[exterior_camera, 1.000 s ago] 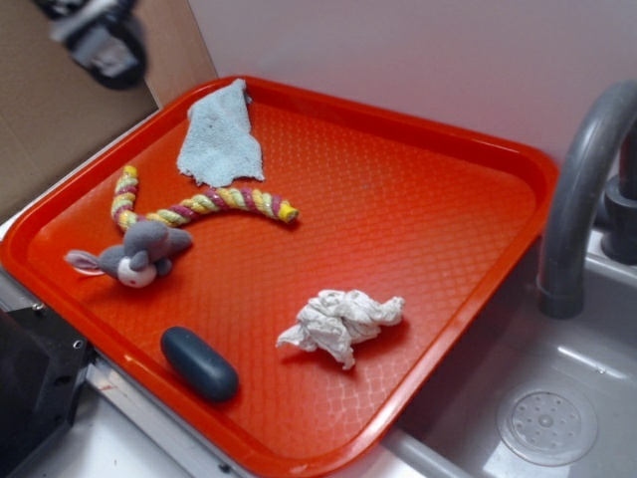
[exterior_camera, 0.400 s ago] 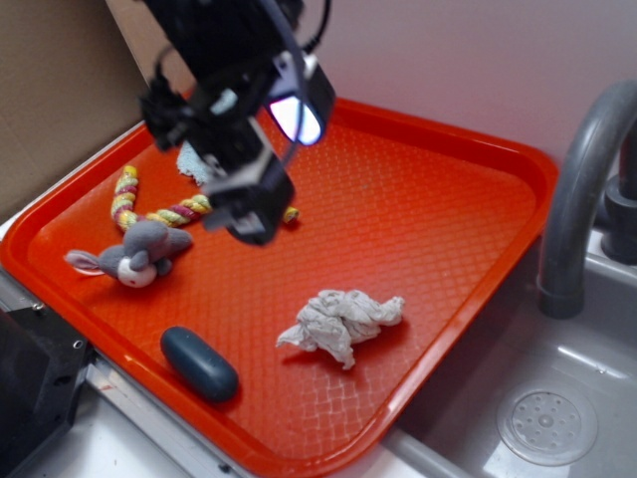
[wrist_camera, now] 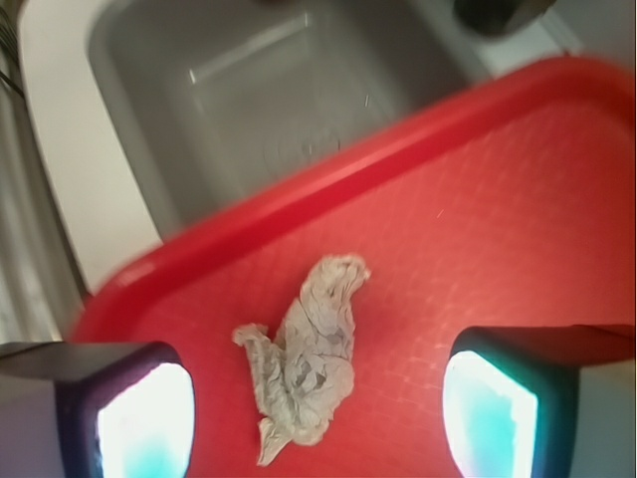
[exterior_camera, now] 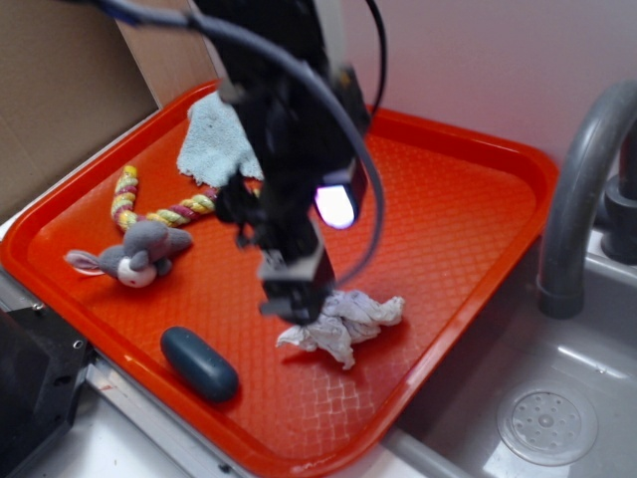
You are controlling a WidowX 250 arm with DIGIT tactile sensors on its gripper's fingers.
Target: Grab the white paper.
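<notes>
The white paper (exterior_camera: 343, 320) (wrist_camera: 306, 360) is a crumpled wad lying on the red tray (exterior_camera: 448, 229) near its front right edge. My gripper (exterior_camera: 297, 299) (wrist_camera: 317, 416) hangs just above the wad's left end in the exterior view. In the wrist view the wad lies between my two glowing pads (wrist_camera: 144, 418), wide apart, and touches neither. The gripper is open and holds nothing.
A grey plush mouse (exterior_camera: 139, 253), a striped rope toy (exterior_camera: 164, 211) and a pale blue cloth (exterior_camera: 214, 139) lie on the tray's left half. A dark oval object (exterior_camera: 199, 362) sits at the front edge. A sink (exterior_camera: 547, 398) and grey faucet (exterior_camera: 582, 179) stand to the right.
The arm swept from the far left corner across the tray and dropped down over the white paper. The paper and the other objects have not moved.
</notes>
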